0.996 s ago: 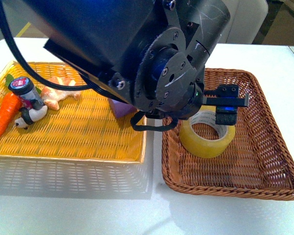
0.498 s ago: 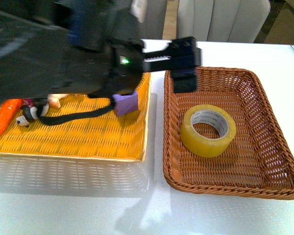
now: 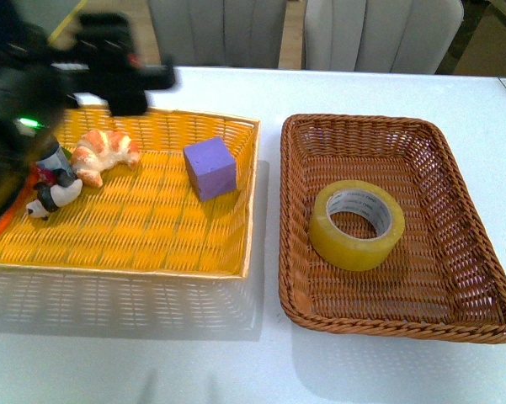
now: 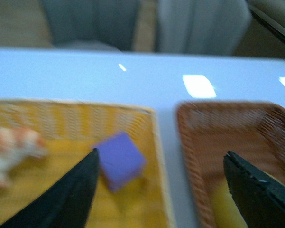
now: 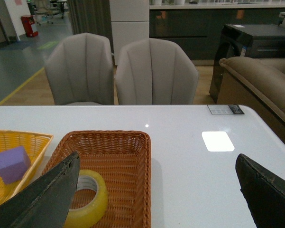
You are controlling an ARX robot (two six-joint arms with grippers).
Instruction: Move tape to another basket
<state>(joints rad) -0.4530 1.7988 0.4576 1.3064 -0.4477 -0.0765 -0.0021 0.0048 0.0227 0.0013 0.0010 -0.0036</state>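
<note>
Left pincer (image 4: pixel 161 190): spread wide, nothing held (blurred view).
Right pincer (image 5: pixel 156 190): spread wide, nothing held.
Tape (image 3: pixel 358 224): laid flat in the brown basket (image 3: pixel 455 168).

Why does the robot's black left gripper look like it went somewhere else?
Yes, it moved. The black left gripper hung over the brown wicker basket by the yellowish tape roll a second ago. Now it is back left, over the yellow woven basket.

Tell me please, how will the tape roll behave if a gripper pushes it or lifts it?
The tape roll lies flat on its side in the brown wicker basket, so it will probably slide, not roll. The woven floor likely adds friction. Its thick ring looks stiff, so it should keep its shape when squeezed; the glossy surface might be slippery.
</note>
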